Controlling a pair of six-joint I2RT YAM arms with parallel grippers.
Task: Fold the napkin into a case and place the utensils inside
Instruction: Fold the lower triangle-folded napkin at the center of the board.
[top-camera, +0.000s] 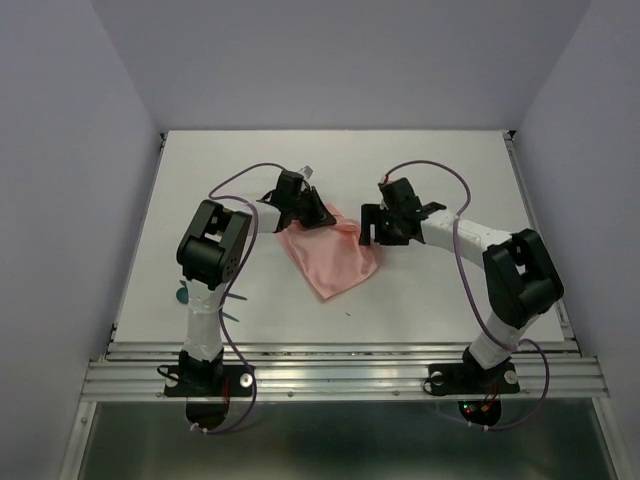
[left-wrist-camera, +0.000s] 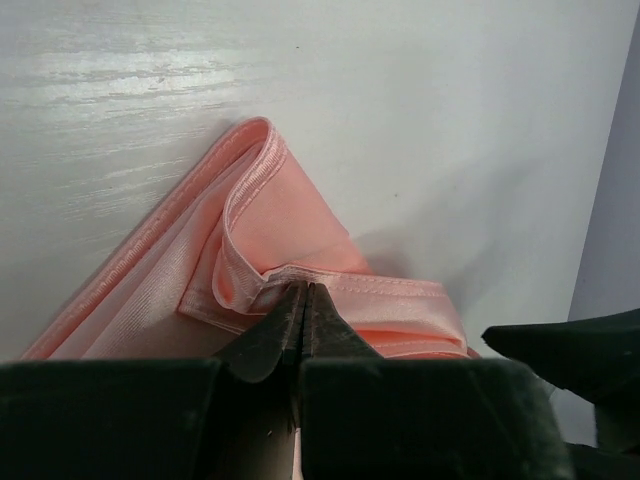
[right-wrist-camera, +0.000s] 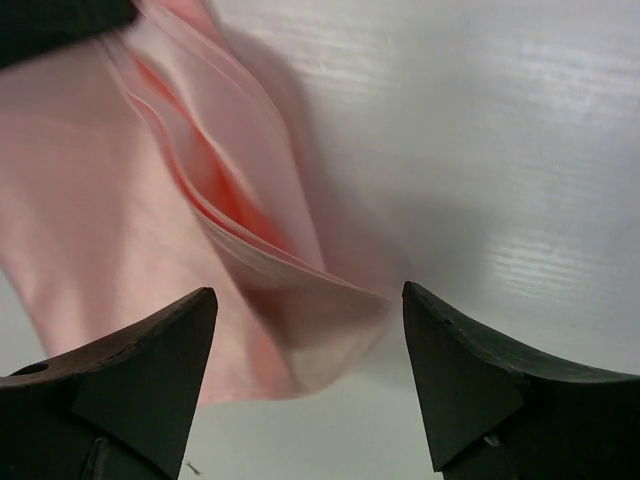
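The salmon-pink napkin (top-camera: 332, 260) lies folded into layers at mid-table, one corner pointing toward the near edge. My left gripper (top-camera: 305, 212) is at the middle of its far side, shut on the hem; the wrist view shows the closed tips (left-wrist-camera: 303, 292) pinching the stitched edge of the napkin (left-wrist-camera: 270, 215). My right gripper (top-camera: 376, 230) stands open at the far right corner. A loose layered corner of the napkin (right-wrist-camera: 300, 330) hangs between its spread fingers (right-wrist-camera: 307, 300), touching neither. The teal utensils (top-camera: 183, 296) lie beside the left arm, mostly hidden by it.
Purple cables (top-camera: 462, 262) loop over both arms. An aluminium rail (top-camera: 340, 372) runs along the near table edge, and grey walls close in the left, right and back. The right gripper's dark finger (left-wrist-camera: 585, 350) shows at the right of the left wrist view.
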